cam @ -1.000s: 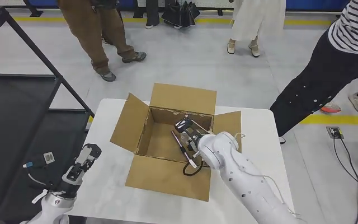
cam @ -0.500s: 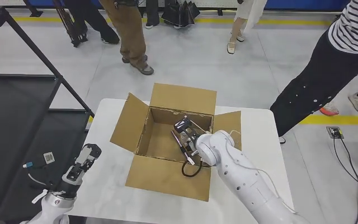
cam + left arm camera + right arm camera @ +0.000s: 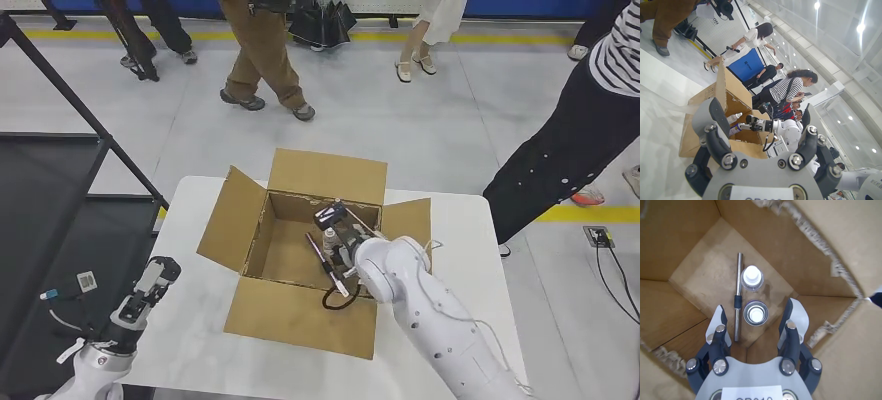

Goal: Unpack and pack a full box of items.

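The right gripper (image 3: 755, 304) is hanging, fingers released, over the open cardboard box (image 3: 327, 177), above an upright spray can (image 3: 755, 315) standing on the box floor beside a capped bottle (image 3: 752, 278) and a metal rod (image 3: 738, 281). The left gripper (image 3: 762, 106) is hanging released by the table (image 3: 200, 340) edge, well apart from the box.

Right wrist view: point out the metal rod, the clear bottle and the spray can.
metal rod (image 3: 739, 272), right wrist view, bare shaft.
clear bottle (image 3: 752, 275), right wrist view, white cap.
spray can (image 3: 755, 314), right wrist view, white nozzle.
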Controlling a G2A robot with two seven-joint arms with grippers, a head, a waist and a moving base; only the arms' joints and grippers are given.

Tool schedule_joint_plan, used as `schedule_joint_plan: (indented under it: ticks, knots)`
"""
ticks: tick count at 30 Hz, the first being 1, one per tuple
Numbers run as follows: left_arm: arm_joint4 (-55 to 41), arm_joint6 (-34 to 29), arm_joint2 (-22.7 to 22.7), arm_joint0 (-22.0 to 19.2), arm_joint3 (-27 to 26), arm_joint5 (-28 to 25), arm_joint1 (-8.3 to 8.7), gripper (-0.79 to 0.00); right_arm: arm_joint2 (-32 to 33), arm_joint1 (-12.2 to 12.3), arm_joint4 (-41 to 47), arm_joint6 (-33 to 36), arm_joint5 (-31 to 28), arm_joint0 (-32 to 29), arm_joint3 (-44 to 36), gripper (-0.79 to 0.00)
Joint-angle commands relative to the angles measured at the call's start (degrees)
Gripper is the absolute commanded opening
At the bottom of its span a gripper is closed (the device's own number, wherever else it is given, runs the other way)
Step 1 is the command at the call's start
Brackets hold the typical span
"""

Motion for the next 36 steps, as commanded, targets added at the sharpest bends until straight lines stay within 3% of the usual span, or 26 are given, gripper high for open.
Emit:
schedule_joint_plan:
  ticks: [1,9,19,24,29,36]
  knots:
    - [3.3,1.6,-0.4,0.0,-0.1,0.1,0.08,0.0,1.8,0.4,-0.2,0.5,0.3,-1.9,-5.6,0.0]
    - [11.3,3.2,1.0,-3.9,1.6,2.6,0.59,0.0,10.7,1.9,3.8,0.5,1.3,-10.5,-24.4,0.0]
    - [16.3,0.6,5.5,-10.4,5.8,4.3,1.27,0.0,11.5,2.0,4.2,-0.3,1.5,-11.5,-24.7,0.0]
    - [16.3,-2.1,7.0,-10.7,4.9,3.8,1.63,0.0,20.1,2.5,14.1,-5.1,2.4,-15.8,-27.7,0.0]
    - [17.1,-3.6,8.7,-10.4,3.8,3.2,1.91,0.0,32.8,3.6,28.6,-6.5,-2.0,-21.6,-30.5,0.0]
    - [16.4,-6.5,11.8,-10.4,2.2,3.0,2.26,0.0,46.1,5.2,45.7,-0.3,-3.8,-22.5,-21.6,0.0]
